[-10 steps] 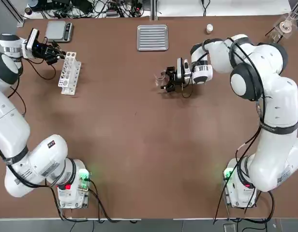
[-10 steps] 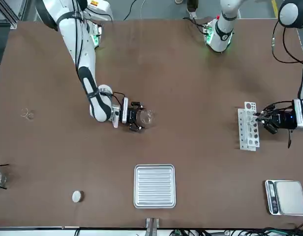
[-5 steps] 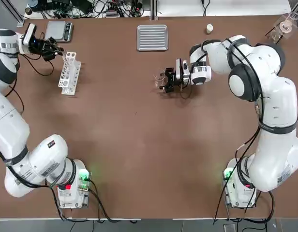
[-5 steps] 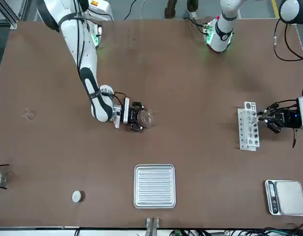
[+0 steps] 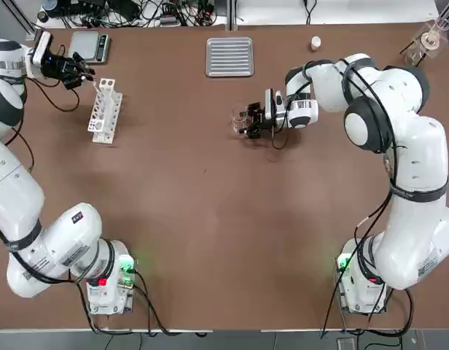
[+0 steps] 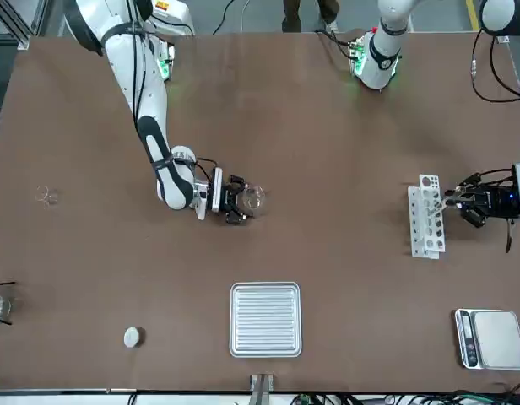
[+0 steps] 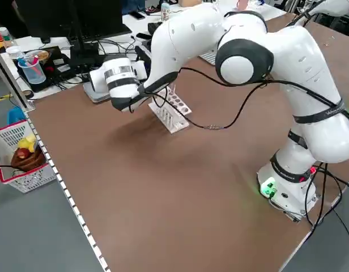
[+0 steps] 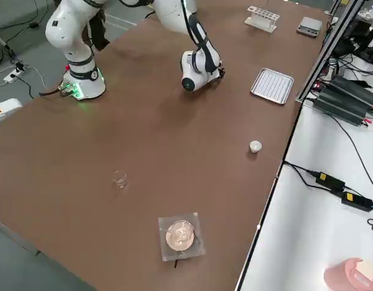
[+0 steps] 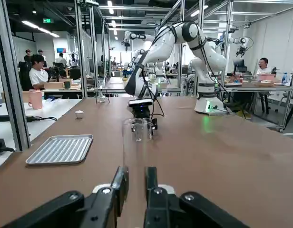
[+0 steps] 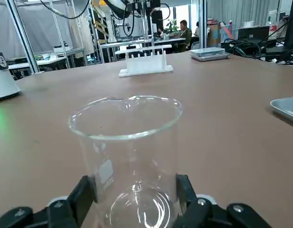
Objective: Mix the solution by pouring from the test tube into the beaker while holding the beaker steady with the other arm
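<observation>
Two grippers are busy on the brown desk (image 5: 210, 219); the right gripper (image 5: 248, 120) sits low near the middle of the desk, a little toward the far edge, its fingers (image 10: 84, 192) spread to either side of the beaker (image 10: 126, 156) and pressed against the glass, so it grasps the beaker; the beaker stands upright on the desk, round rim up, pour lip turned toward the white rack (image 10: 145, 64) across the table; it looks empty, nothing but clear glass down to the base; in the front view the beaker (image 6: 252, 199) shows just past the black fingertips.

Over at the far left corner the left gripper (image 5: 77, 71) hangs beside the white rack (image 5: 103, 109), clear of it; its fingers (image 9: 119, 183) are clenched on the test tube (image 9: 135, 142), gripping it near the lower end; the tube stands upright, long axis vertical, open mouth up, rising clear of the fingertips; whether any liquid is inside, I cannot tell; the tube is out of the rack.

Also on the desk: a ribbed metal tray (image 5: 229, 56) at the middle of the far edge; a small scale (image 5: 89, 45) at the far left corner behind the rack.
</observation>
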{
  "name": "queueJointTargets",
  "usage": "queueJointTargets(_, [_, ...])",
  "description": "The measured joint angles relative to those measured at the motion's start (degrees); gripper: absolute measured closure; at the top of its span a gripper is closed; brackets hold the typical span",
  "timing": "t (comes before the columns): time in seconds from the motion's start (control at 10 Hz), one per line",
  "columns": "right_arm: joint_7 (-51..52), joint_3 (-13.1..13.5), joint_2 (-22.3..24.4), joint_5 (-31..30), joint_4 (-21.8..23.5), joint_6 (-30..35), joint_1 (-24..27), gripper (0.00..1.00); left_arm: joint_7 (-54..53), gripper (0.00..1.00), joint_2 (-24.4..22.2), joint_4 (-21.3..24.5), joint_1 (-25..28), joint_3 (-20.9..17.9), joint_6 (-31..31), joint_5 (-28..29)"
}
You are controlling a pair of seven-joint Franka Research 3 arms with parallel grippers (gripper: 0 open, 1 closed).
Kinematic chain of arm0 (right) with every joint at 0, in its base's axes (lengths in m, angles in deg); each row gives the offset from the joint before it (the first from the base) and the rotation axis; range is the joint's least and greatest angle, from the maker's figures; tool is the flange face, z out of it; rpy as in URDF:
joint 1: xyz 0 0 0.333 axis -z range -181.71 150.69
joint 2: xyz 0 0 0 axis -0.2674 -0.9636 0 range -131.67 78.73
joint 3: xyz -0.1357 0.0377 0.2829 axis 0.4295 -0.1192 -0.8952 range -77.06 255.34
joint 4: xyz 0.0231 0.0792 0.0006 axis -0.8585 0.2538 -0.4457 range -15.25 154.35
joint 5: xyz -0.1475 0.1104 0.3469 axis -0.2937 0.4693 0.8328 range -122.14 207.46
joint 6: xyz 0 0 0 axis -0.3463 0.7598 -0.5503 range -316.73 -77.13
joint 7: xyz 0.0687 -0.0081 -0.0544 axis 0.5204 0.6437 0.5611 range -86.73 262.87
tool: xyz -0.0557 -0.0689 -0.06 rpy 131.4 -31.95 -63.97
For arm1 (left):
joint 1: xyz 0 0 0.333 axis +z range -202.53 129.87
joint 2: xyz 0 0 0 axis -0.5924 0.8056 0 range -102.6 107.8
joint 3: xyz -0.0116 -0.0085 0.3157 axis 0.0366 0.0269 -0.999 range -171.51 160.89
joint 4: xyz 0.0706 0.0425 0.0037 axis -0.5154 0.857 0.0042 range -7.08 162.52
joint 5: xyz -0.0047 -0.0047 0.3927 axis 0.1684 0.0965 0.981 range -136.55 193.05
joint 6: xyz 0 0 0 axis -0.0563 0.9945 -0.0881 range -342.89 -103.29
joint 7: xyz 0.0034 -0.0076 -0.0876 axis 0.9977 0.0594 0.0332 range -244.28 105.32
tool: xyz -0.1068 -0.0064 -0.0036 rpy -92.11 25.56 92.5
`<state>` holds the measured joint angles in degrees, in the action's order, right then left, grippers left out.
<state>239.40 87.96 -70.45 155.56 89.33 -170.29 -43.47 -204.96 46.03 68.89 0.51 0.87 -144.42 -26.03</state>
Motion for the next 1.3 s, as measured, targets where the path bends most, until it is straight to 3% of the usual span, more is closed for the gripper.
queueJointTargets(1.0, [1.7, 0.5, 0.0, -0.1, -0.3, -0.3, 0.0, 0.23, 16.6, 0.78, -9.1, 0.1, -15.3, 0.2, -7.5, 4.7])
queueJointTargets(1.3, [1.8, 0.6, 0.0, -0.2, -0.4, -0.4, 0.0, 0.23, 19.8, 0.78, -10.2, 0.5, -21.7, 0.2, -13.5, 6.1])
